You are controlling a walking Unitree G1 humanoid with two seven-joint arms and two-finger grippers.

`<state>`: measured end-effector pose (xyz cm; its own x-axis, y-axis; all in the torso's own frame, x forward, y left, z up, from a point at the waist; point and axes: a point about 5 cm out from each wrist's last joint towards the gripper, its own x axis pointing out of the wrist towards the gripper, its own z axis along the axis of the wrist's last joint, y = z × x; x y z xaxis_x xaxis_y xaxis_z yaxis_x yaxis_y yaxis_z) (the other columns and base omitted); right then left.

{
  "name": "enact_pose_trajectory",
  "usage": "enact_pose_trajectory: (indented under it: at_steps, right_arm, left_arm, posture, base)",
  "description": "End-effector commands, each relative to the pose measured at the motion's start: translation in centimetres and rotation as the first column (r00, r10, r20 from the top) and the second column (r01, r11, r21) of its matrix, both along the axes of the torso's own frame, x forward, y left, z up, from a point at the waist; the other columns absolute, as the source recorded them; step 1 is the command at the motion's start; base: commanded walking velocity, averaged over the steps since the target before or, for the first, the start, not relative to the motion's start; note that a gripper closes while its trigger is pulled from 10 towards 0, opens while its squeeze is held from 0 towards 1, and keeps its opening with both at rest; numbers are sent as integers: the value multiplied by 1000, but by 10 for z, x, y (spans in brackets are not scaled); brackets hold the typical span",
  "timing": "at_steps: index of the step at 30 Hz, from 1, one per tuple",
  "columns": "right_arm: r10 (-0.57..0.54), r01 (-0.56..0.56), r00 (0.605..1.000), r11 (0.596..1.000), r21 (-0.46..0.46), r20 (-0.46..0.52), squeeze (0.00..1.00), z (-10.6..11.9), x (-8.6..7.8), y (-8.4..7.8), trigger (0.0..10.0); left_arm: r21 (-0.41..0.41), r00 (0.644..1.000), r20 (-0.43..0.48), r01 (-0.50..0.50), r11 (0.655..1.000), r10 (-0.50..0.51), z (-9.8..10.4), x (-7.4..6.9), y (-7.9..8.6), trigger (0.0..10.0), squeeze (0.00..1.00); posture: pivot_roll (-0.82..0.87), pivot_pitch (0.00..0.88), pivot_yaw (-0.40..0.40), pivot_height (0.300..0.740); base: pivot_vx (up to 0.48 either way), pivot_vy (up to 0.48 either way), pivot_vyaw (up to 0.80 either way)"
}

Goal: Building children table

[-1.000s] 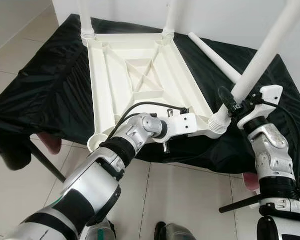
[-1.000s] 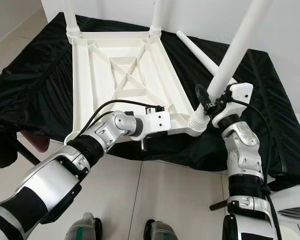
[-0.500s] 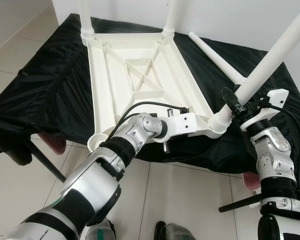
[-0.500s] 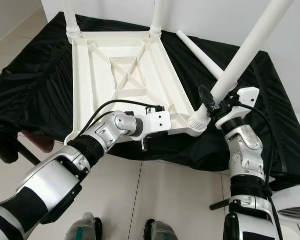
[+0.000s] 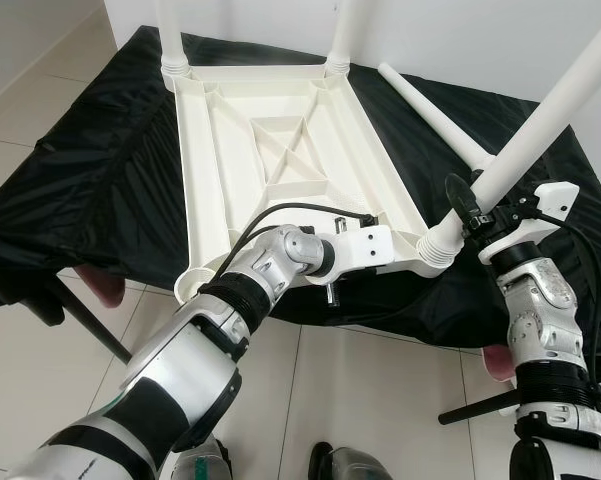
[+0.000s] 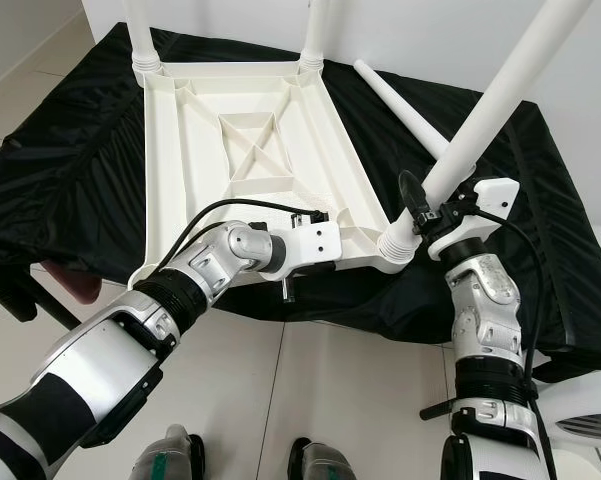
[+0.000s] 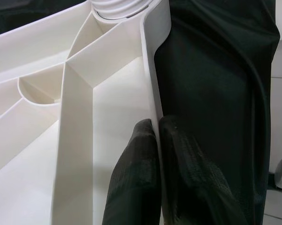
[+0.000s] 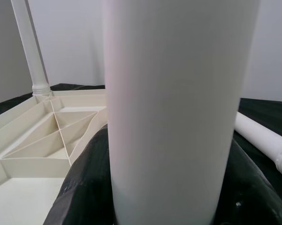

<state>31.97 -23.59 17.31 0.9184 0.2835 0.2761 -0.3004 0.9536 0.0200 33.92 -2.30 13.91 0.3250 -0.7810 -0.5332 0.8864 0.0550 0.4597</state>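
Observation:
A white plastic table top (image 5: 280,150) lies upside down on a black cloth. Two white legs (image 5: 170,30) (image 5: 342,30) stand upright in its far corners. A third leg (image 5: 550,110) sits in the near right corner socket (image 5: 438,250) and leans to the right. My right gripper (image 5: 475,205) is shut on it just above the socket, and the leg (image 8: 173,108) looms close in the right wrist view. My left gripper (image 7: 157,129) is shut on the near rim (image 7: 150,70) of the table top. The near left socket (image 5: 195,285) holds no leg.
A loose white leg (image 5: 430,110) lies on the black cloth (image 5: 80,170) at the back right. The cloth hangs over the front edge of the work table. Below are tiled floor, a black table leg (image 5: 90,330) and a black bar (image 5: 480,405).
My right gripper has shifted to the right with the leg, which now leans further right than a second ago. The left gripper and table top have stayed put.

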Motion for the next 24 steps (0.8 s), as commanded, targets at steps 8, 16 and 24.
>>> enact_pose_trajectory:
  at_steps: [8,16,24]
  right_arm:
    - [-14,20,985,999,30,-171,0,-38,-6,16,10000]
    - [-59,67,984,997,45,-167,0,-36,-7,24,10000]
    - [-128,140,979,988,65,-159,0,-32,-8,33,10000]
  left_arm:
    - [86,999,-26,-31,996,34,-17,-1,10,10000,0]
    - [84,999,-28,-30,996,33,-17,-1,9,10000,0]
    - [85,999,-28,-31,996,33,-17,-1,10,10000,0]
  posture:
    - [27,87,-39,740]
    - [26,90,-41,740]
    - [32,90,-42,740]
  base:
    - [0,0,0]
    - [0,0,0]
    - [0,0,0]
